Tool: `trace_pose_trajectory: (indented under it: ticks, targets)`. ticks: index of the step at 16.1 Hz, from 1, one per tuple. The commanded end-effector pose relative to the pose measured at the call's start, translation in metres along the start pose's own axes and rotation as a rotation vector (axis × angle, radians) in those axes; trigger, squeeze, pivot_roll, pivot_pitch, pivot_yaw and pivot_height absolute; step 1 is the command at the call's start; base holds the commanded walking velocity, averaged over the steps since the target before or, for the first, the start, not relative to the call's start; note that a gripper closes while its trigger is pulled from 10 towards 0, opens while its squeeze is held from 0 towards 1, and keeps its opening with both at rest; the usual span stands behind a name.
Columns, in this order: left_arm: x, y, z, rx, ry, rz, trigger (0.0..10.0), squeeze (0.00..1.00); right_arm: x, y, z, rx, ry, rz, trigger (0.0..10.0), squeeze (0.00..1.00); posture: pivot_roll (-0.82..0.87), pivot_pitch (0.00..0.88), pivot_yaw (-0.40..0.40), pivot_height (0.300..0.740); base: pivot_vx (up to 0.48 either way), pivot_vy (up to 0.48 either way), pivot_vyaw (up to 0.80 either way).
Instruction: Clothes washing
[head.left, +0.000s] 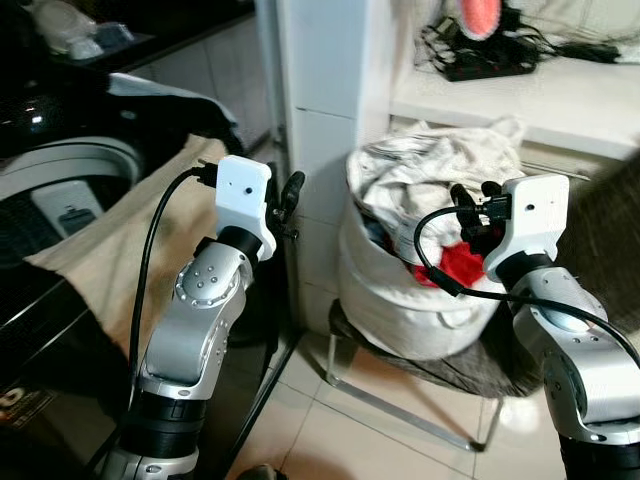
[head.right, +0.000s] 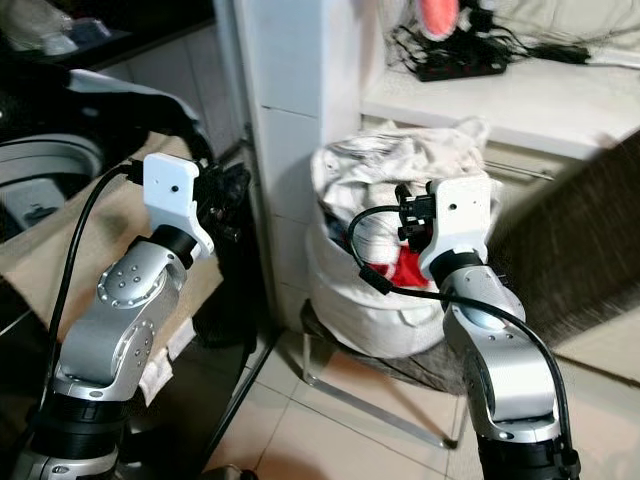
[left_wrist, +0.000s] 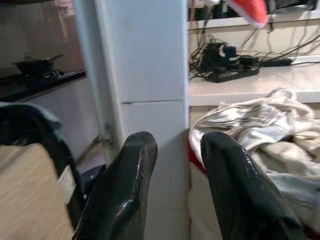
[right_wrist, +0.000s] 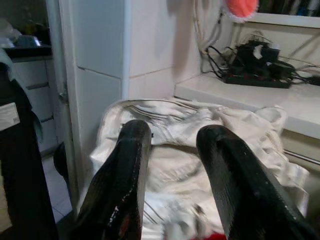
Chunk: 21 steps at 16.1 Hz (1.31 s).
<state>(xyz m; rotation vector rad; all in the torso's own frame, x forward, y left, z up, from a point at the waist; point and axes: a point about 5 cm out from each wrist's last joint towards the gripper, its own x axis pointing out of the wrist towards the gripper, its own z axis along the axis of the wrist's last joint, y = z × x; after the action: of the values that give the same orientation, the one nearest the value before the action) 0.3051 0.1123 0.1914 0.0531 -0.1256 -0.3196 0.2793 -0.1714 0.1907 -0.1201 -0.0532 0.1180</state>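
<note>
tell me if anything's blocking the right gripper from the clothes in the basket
Nothing visible does. The right gripper hangs open just above the laundry basket, its fingers aimed at the white striped cloth heaped on top, with only open air between them.

A white tiled pillar (head.left: 318, 90) rose from the pale tiled floor (head.left: 330, 430). Right of the pillar ran a white ledge (head.left: 540, 100) carrying black cables (head.left: 480, 55); left of it, pale cabinets (head.left: 190, 60).

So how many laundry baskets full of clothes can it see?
1. The white laundry basket sits on a low stool beside the white pillar, heaped with pale clothes and something red. More could sit outside the picture.
</note>
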Motion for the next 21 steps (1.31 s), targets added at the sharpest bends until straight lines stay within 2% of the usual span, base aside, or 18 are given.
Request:
trace_pose_trajectory:
  ticks: [1,16,21]
  targets:
    - [0.001,-0.001,0.005,0.005,-0.009,-0.008,10.0,0.0,0.002,-0.002,0.002,0.006,-0.007,-0.008,10.0,0.0,-0.06,0.0,0.053,0.74,0.375,0.0,0.0]
    - [0.002,0.0,-0.001,0.002,0.022,-0.004,10.0,0.0,0.0,-0.001,-0.001,0.026,0.002,0.007,10.0,0.0,-0.06,0.0,0.053,0.74,0.375,0.0,0.0]
    - [-0.004,0.009,-0.015,-0.021,0.09,0.058,10.0,0.0,0.002,0.005,-0.004,0.02,0.034,0.077,10.0,0.0,-0.04,0.0,0.027,0.74,0.0,0.0,0.0]
